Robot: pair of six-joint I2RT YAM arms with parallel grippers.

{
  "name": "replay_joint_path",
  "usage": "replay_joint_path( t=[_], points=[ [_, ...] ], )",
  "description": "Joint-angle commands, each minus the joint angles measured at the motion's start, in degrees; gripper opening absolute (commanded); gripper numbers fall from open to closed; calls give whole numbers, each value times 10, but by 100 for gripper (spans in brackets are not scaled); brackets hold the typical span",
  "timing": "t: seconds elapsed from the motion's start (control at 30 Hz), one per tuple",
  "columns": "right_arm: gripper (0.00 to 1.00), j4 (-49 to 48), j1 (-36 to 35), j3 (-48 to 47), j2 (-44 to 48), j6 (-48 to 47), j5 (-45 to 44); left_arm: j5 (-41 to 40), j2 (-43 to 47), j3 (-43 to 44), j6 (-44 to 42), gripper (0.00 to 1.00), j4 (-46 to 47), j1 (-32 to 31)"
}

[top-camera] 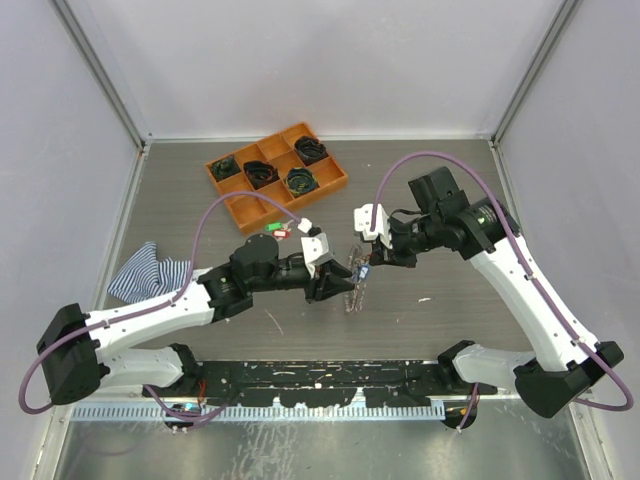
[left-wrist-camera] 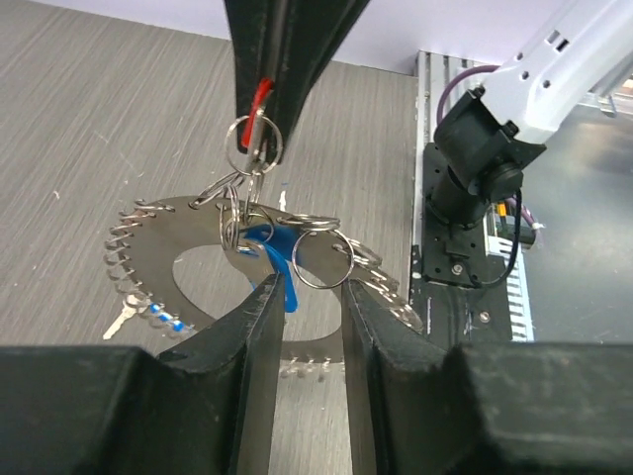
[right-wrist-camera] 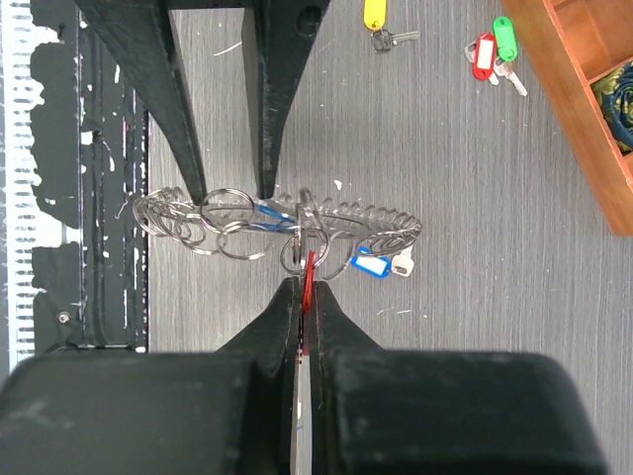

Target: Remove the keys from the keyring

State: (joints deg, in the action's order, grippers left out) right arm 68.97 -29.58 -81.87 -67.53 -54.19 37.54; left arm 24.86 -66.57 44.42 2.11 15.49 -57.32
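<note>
The step in hand is pulling one key off. In the centre of the right wrist view the keyring (right-wrist-camera: 376, 220) stands on edge, with the left claw (left-wrist-camera: 307, 292) partly open at it. The right claw (right-wrist-camera: 305, 289) is pinched together on a red-tagged key (left-wrist-camera: 260, 97). Next, I think, a steady pull away from the left claw is needed to free it.

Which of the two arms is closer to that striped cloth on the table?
Left. The left arm passes right beside the striped cloth. The right arm stands at the opposite side of the table, reaching toward the middle.
</note>
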Motion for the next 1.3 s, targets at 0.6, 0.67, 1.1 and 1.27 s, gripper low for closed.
replay_joint_path(
  t=[0.6, 0.67, 1.1, 1.27],
  points=[
    [1, -29, 0, -2, 12, 10, 13, 30, 29, 37, 35, 22, 51, 24],
    [1, -29, 1, -2, 12, 10, 14, 46, 29, 51, 50, 19, 33, 24],
    [1, -29, 2, -3, 11, 10, 18, 118, 3, 77, 87, 27, -22, 24],
    [1, -29, 3, -2, 14, 10, 19, 45, -10, 78, 64, 31, -36, 26]
  ],
)
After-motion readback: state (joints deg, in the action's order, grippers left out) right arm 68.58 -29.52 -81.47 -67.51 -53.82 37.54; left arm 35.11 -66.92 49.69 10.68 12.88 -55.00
